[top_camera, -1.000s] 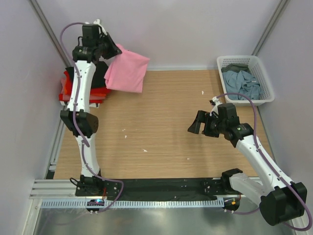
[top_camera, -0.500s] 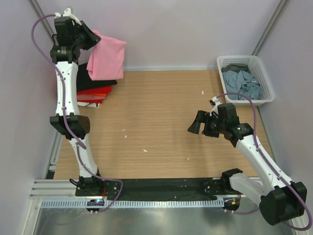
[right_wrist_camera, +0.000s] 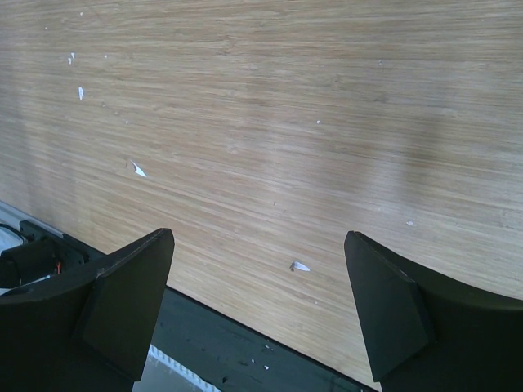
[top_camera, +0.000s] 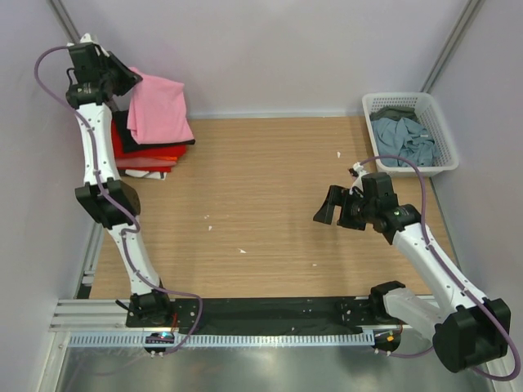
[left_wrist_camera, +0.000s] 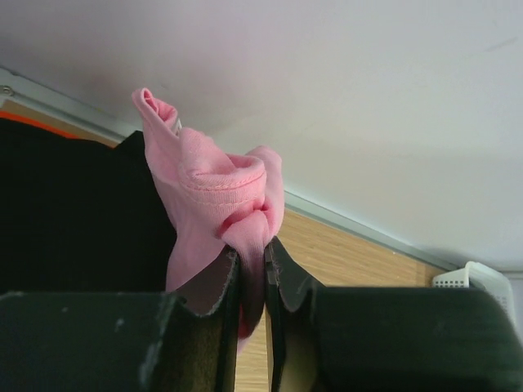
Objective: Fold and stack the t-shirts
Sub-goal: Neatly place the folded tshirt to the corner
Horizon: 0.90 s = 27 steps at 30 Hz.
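Pink t-shirt (top_camera: 159, 110) swung leftward in left jaws, perhaps above stack (top_camera: 147, 153)

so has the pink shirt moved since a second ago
Yes. Held in the left gripper, the pink t-shirt has swung left, away from the basket, to over the folded stack.

I see the pale wood-grain tabletop (top_camera: 270, 188) carrying a pile of folded red and black cloth t-shirts (top_camera: 147, 153) at ten o'clock, a white plastic lattice basket (top_camera: 399, 97) at two, and small white scraps (top_camera: 242, 251) scattered mid-board.

The pink t-shirt (left_wrist_camera: 214, 189) is soft matt cloth, the table (right_wrist_camera: 286, 122) grained wood
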Tool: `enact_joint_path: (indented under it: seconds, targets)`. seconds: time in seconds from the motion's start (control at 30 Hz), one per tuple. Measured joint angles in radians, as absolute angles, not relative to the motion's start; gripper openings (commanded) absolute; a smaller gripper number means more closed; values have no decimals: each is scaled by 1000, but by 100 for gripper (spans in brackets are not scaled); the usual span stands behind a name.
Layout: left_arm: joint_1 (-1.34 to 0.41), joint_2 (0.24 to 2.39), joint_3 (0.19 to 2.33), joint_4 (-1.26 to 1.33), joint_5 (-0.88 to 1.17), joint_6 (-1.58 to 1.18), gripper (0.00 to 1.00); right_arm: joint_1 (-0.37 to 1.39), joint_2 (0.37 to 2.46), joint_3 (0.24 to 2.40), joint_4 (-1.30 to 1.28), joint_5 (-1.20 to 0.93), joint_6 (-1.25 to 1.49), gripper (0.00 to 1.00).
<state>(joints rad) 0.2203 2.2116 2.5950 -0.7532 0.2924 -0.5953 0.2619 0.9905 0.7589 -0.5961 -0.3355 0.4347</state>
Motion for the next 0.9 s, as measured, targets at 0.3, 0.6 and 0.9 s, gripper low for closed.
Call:
enact_joint_path:
  seconds: [0.3, 0.6, 0.9]
  targets:
    - [316, 2236, 2595, -751, 318, -593, 18, 262, 1006, 758, -591, -335, 434, 92]
    - [356, 2305, 2595, -745, 269, -539, 24, 262, 1024, 758, -592, -334, 433, 92]
    - [384, 2437, 2599, -708, 174, -512, 49, 262, 1035, 758, -592, -331, 431, 92]
